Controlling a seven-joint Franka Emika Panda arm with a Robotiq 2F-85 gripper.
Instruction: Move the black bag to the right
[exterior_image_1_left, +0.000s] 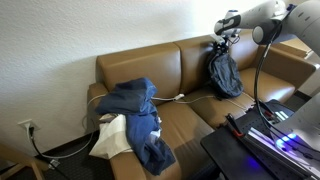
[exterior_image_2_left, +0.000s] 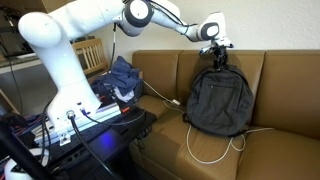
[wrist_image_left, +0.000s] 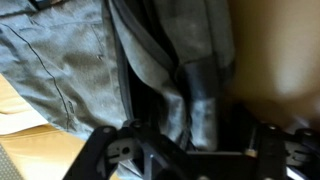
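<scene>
A wall socket is seen far to the left of the gripper and well below it. On the brown sofa, a heap of blue clothing is spread over the seat and armrest at the end far from the gripper, with a white cloth tucked partly under it, lower still. A white cable is laid along the seat from that side and ends in a loop on the cushion, below the gripper and just in front of the bag's foot.

The black bag is stood upright on the seat, leaned against the backrest, directly beneath the gripper; its top is touched by the fingertips in both exterior views. In the wrist view the bag's grey fabric fills much of the frame, and a dark strap is seen running down between the two fingers, which stand to either side of it. The picture there is dark and blurred, but the jaws are wide open and the strap is not clamped.

The arm is stretched over the sofa's seat to reach this spot.
</scene>
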